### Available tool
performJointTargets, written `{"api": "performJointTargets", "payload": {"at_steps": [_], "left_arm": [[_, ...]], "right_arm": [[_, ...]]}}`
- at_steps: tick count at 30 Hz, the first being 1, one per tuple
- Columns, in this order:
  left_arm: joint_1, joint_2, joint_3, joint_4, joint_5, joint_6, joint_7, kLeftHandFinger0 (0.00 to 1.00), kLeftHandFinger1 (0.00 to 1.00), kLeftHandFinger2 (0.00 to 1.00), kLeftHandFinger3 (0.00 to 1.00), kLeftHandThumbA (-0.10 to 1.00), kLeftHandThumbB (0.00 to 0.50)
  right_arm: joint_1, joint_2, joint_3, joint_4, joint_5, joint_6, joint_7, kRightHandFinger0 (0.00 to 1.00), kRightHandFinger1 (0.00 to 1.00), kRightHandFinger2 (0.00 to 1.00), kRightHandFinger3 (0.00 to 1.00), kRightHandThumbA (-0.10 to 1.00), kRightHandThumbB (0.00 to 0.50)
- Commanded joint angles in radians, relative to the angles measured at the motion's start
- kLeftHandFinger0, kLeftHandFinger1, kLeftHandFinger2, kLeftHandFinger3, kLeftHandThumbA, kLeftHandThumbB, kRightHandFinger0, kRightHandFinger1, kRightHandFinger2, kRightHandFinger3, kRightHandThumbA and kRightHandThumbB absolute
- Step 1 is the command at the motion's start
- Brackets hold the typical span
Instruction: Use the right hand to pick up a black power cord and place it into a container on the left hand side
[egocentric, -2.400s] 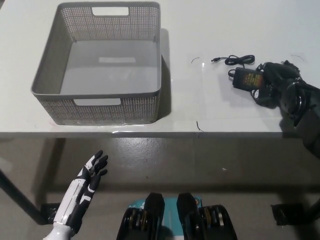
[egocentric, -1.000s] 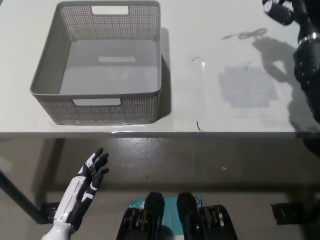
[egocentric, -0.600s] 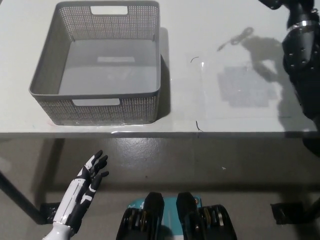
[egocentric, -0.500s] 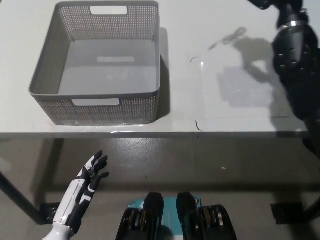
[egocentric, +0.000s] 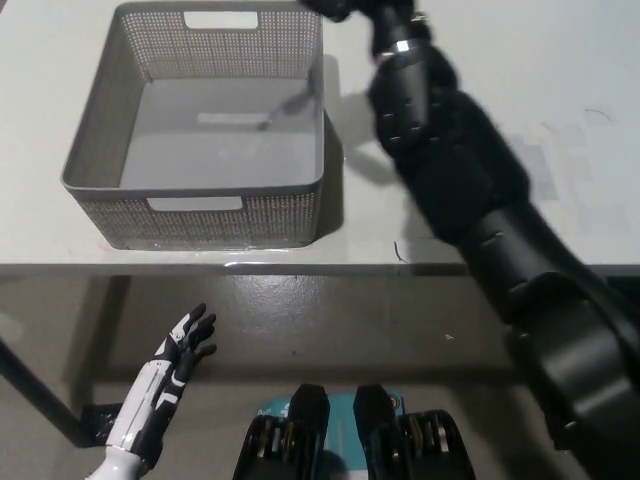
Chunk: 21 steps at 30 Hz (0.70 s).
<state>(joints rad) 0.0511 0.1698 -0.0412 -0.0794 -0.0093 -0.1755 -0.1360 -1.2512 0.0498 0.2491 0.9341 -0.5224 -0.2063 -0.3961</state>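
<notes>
So from where I'm standing the black right arm (egocentric: 470, 190) is stretched way out diagonally across the white table (egocentric: 480, 60), reaching up over the far right corner of the grey mesh basket (egocentric: 100, 150). The right hand (egocentric: 335, 8) is basically cut off by the top edge of the view, only a bit of it shows just above the basket's back rim, so I honestly cannot tell whether it's clamped on anything or what its fingers are doing. The black power cord itself doesn't show anywhere I can see (there's a thin dark shadow streak on the basket floor near its right wall, but that's just shadow, not the cord). The basket sits on the left part of the table, near the front edge, with cut-out handles front and back. The white left hand (egocentric: 180, 345) hangs low below the table edge at lower left, holding nothing, fingers spread apart
</notes>
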Motion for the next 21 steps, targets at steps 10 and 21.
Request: {"api": "performJointTargets", "payload": {"at_steps": [10,21], "left_arm": [[-0.012,0.026,-0.009,-0.014,0.014,-0.021,-0.029,1.00,1.00,1.00,1.00,0.94,0.221],[-0.037,0.029,-0.011,-0.011,0.007,-0.014,-0.035,0.97,1.00,1.00,1.00,0.92,0.249]], "right_arm": [[-0.098,0.138,0.035,0.139,-0.007,-0.023,-0.072,0.00,0.33,0.73,0.85,-0.10,0.162],[-0.049,0.179,0.078,0.303,-0.004,-0.059,-0.101,0.00,0.39,0.75,0.86,-0.10,0.147]]}}
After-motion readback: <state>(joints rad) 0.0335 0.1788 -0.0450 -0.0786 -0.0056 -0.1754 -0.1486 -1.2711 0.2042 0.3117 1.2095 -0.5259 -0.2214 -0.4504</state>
